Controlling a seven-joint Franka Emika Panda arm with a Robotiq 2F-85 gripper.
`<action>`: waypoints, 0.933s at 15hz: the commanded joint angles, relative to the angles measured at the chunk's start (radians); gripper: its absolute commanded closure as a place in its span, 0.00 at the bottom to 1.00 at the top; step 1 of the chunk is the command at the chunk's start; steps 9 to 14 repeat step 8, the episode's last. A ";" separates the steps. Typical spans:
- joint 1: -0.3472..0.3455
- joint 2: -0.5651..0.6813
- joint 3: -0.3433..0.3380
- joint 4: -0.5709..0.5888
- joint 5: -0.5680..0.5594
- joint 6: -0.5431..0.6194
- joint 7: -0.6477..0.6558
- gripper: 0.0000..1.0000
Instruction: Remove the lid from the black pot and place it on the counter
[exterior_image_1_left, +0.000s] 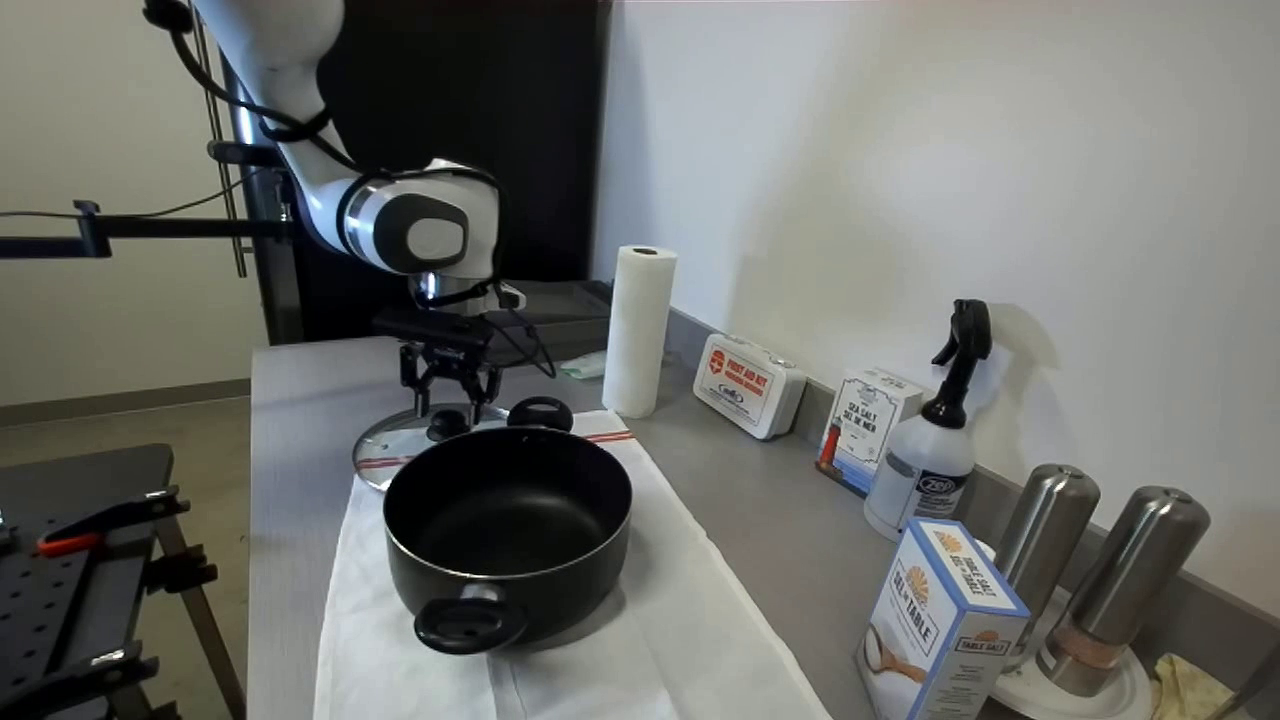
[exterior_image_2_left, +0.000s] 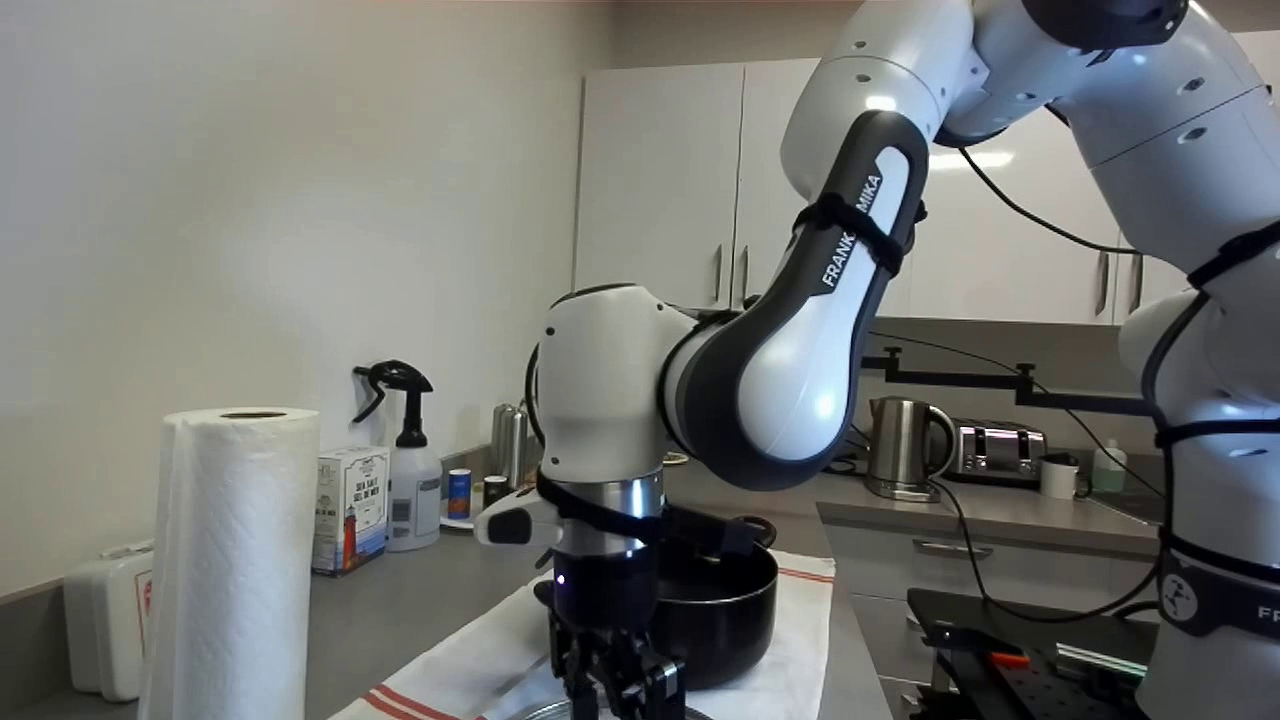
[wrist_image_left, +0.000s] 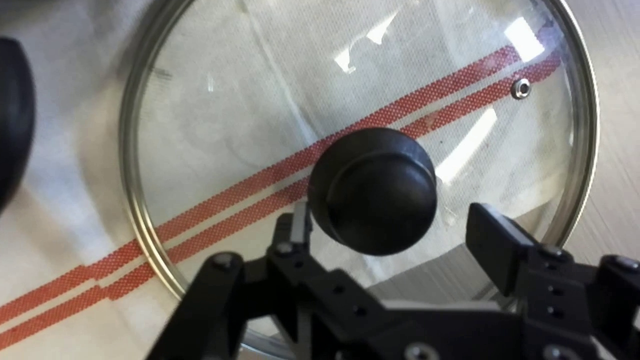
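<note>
We see the lid (wrist_image_left: 360, 102): clear glass, metal-rimmed, black knob (wrist_image_left: 382, 205), just beside the black pot (exterior_image_1_left: 560, 590). Gripper (wrist_image_left: 387, 215) spread wide astride the knob, holding nothing; contact unclear.

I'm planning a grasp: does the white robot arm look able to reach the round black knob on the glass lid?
Probably yes: in the wrist view, the open black gripper straddles the knob, no obstacle visible.

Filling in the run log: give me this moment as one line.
lid: off, mostly over white cloth, partly over counter | black pot: uncovered, on cloth | claw: open, near lid knob
</note>
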 joint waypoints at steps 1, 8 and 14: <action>-0.030 -0.044 0.041 -0.019 0.018 -0.015 -0.044 0.00; -0.086 -0.164 0.107 -0.086 0.098 0.018 -0.115 0.00; -0.086 -0.164 0.107 -0.086 0.098 0.018 -0.115 0.00</action>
